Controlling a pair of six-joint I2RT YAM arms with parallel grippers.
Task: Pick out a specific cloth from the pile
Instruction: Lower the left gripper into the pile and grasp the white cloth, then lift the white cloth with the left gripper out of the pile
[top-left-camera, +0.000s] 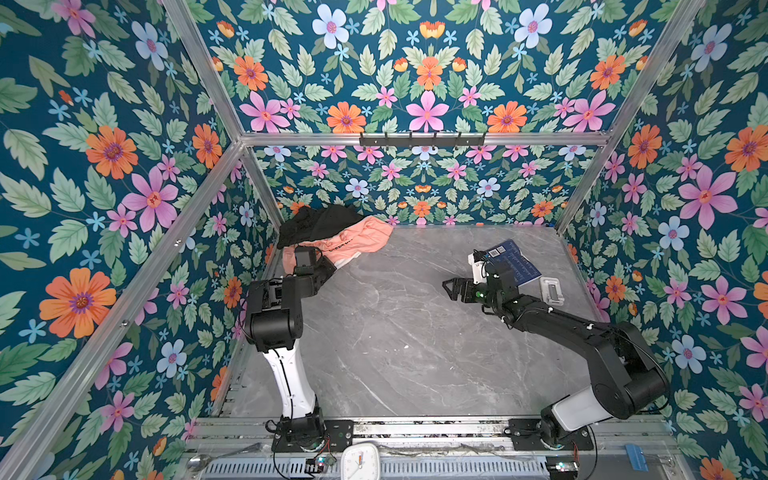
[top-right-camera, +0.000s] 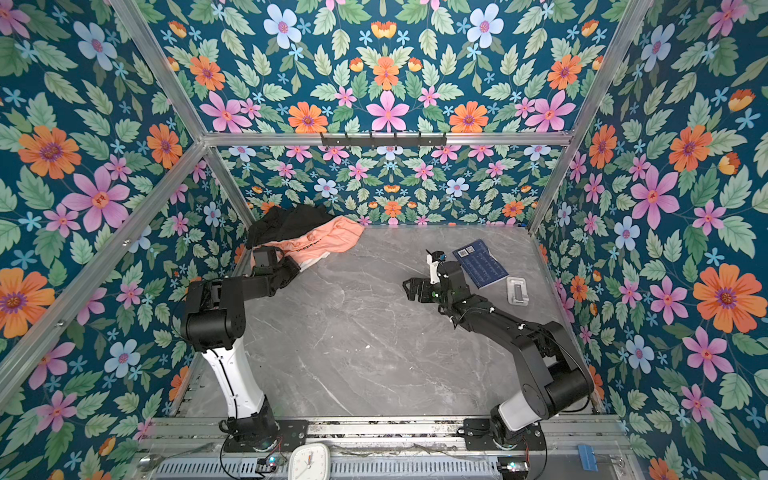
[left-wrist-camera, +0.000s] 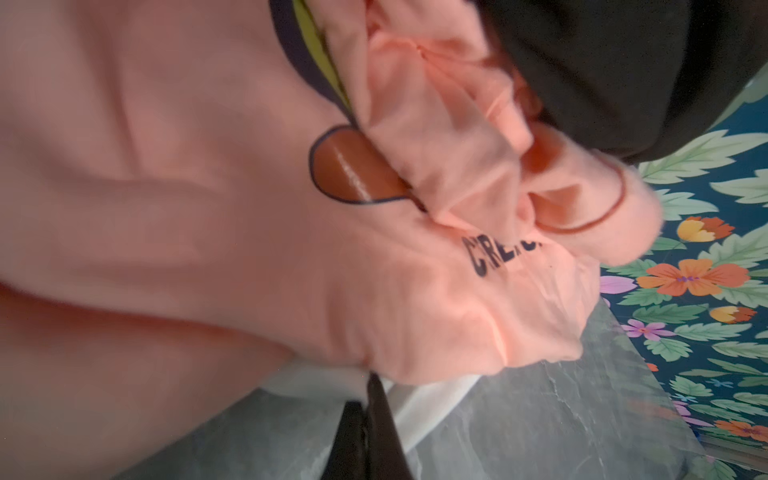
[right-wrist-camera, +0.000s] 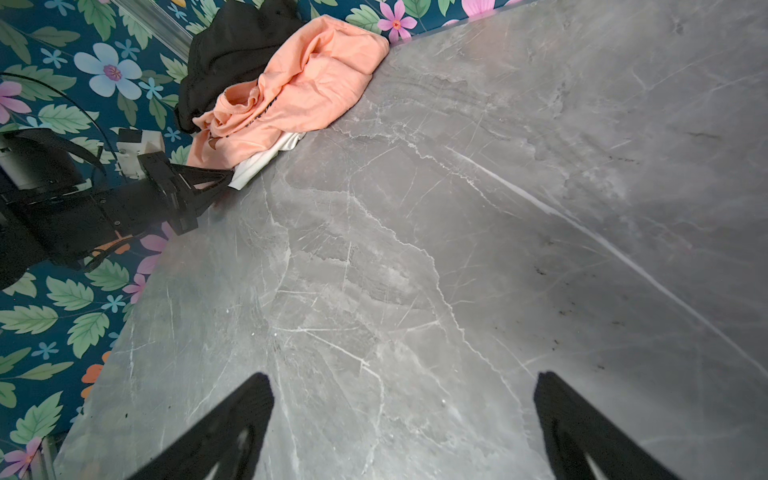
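At the far left corner of a grey marble-patterned tabletop (top-left-camera: 395, 332), against floral walls, lies the pile (top-left-camera: 332, 237) of soft garments. A black garment (top-left-camera: 320, 222) sits at the back against the wall. A peach-pink T-shirt (top-left-camera: 365, 237) with dark printed lettering is crumpled across the front and covers most of what lies below it. The cloth (right-wrist-camera: 266, 160), plain white, is underneath the pink shirt. Only a narrow strip of it peeks out along the edge nearest the open tabletop.

The cloth looks light, thin and limp, so it should fold and drape rather than keep any shape. It does not look fragile. Because other garments lie on top of it, it will probably drag the pink shirt along if pulled fast. The exposed white edge is the only place to take hold. A pinch on that edge, then a slow pull outward across the bare tabletop, seems the best way to slide it free.

The left claw (right-wrist-camera: 226, 181) is low at that very edge and closed. Its tips are pressed together on the white strip just below the pink fabric, so it appears to be pinching the cloth. The right claw (right-wrist-camera: 402, 376) hovers over bare tabletop, well apart from the pile, with its jaws spread wide, holding and touching nothing.
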